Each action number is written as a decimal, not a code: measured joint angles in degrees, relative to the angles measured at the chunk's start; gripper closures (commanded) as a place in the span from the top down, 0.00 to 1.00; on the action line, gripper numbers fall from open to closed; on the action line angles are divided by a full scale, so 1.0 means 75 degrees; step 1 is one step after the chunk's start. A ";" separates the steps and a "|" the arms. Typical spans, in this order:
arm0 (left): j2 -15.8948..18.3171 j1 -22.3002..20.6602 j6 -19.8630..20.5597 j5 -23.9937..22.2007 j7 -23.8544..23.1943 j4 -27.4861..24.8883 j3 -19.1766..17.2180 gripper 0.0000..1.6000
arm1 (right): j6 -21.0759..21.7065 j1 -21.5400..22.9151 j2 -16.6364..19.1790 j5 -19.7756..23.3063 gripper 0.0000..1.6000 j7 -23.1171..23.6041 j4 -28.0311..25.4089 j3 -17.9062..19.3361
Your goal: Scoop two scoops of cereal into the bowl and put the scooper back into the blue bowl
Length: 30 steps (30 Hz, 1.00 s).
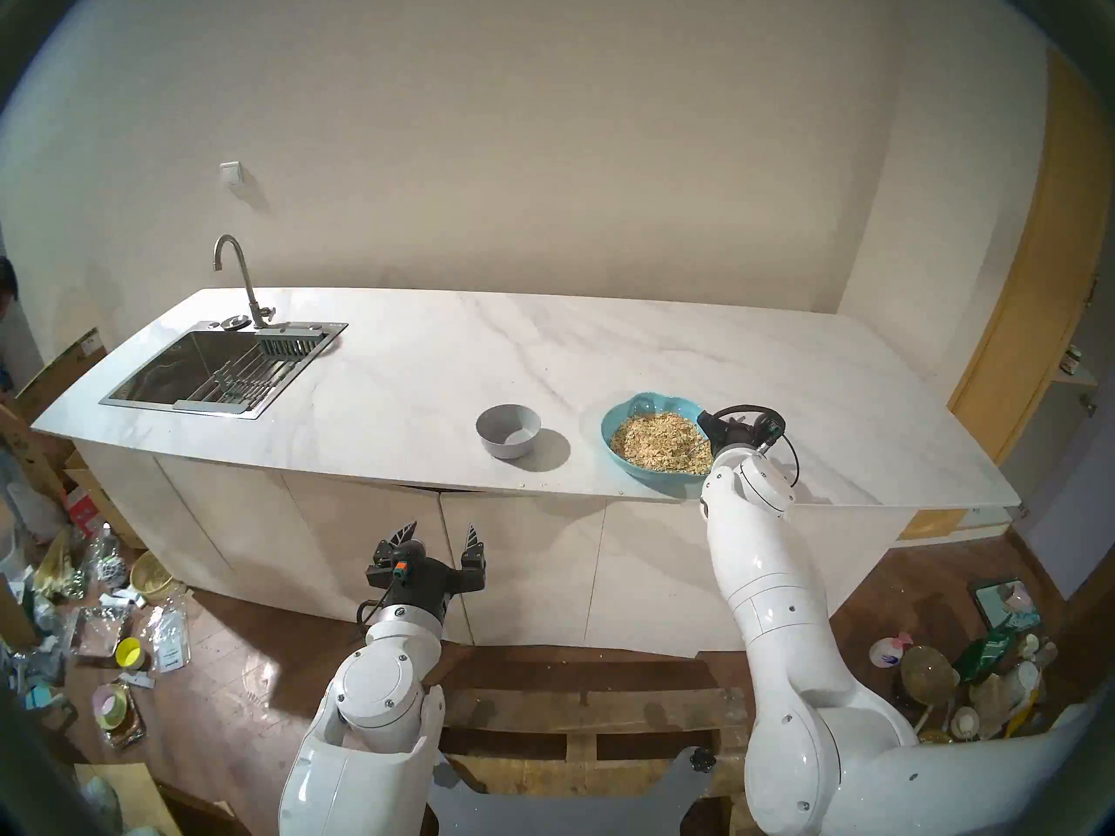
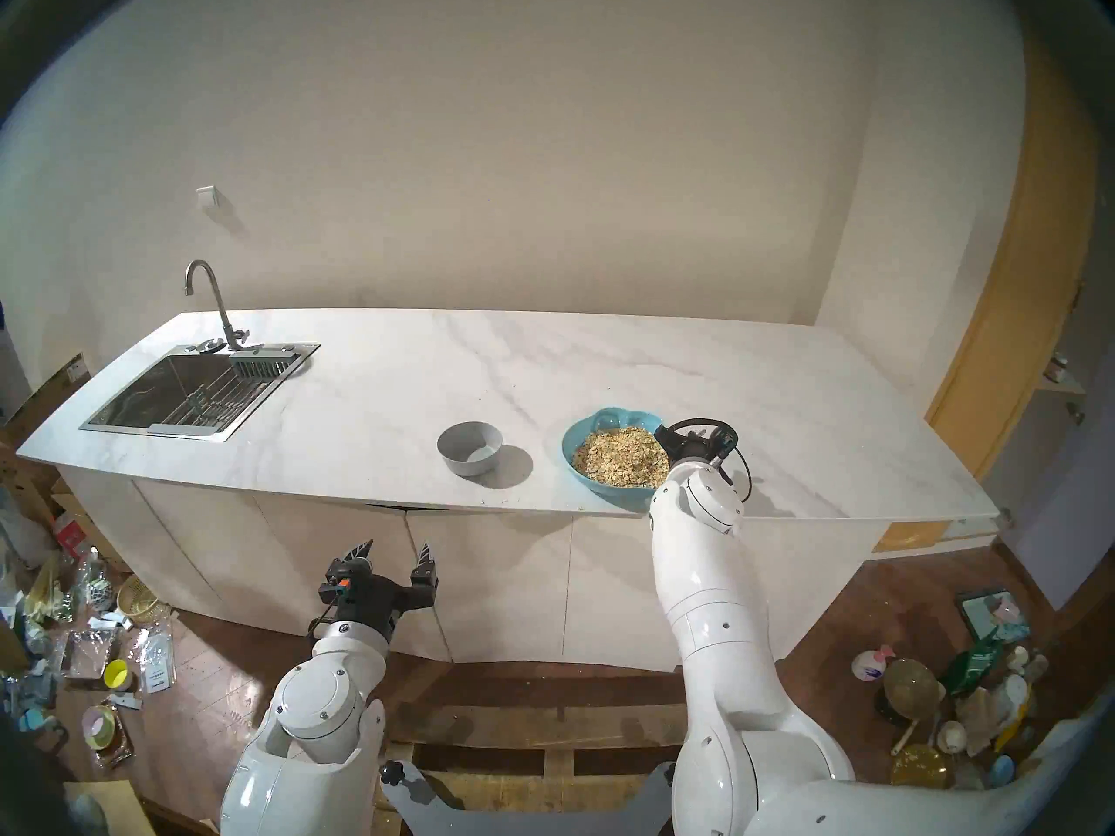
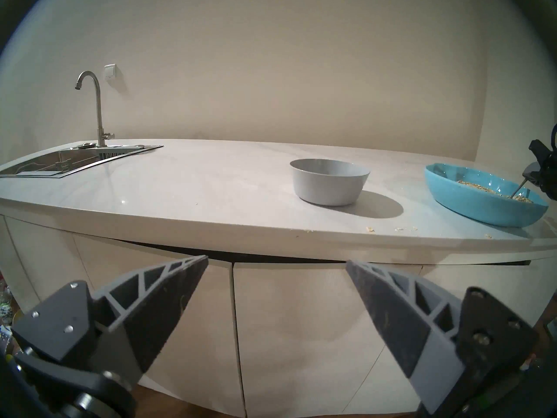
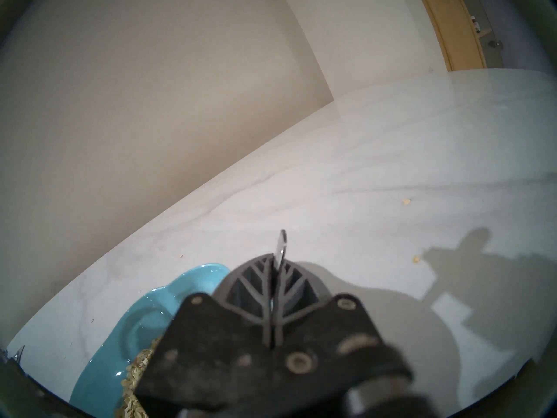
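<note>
Hanging nearest the viewer, in front of the cabinet doors and short of the counter (image 1: 422, 358), the left gripper (image 1: 439, 536) has its jaws spread wide with nothing between them. It is well apart from everything on the counter.

Farther in, near the counter's front edge, the right gripper (image 4: 275, 268) sits over the right-hand side of the blue bowl (image 1: 627, 415). Its jaws are pressed together on the handle of the spoon (image 3: 519, 190). In the right wrist view the handle's flat end pokes up just past the fingertips. In the left wrist view the thin handle slants down and leftward from those jaws, and the spoon's head is buried in the cereal (image 1: 657, 442). The head itself cannot be made out.

The cereal, tan flakes, fills the blue bowl. To the left of it stands the small grey bowl (image 1: 508, 430), close by but not touching, and it looks empty. A few stray flakes lie along the counter's front edge.

The relation that matters next, as a judgement: the grey bowl lies to the left of the loaded hand, so a lifted spoonful would have to travel left across the blue rim with the spoon's head kept level. The right arm is far nearer to the blue bowl. Neither scoop appears delivered yet.

Beyond, at the far left, a steel sink (image 1: 181, 370) and tap (image 1: 238, 274) sit against a plain wall.
</note>
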 measured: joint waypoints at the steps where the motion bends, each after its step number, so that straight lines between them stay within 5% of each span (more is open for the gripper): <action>1: 0.0000 0.0000 0.0000 0.0000 0.0000 0.0000 0.0000 1.00 | 0.0012 0.0003 -0.0011 0.0012 0.00 -0.0023 0.0000 0.0008; 30: 0.0000 0.0000 0.0000 0.0000 0.0000 0.0003 0.0000 1.00 | 0.0730 0.0402 -0.0544 0.0908 0.00 -0.1027 -0.0155 0.0633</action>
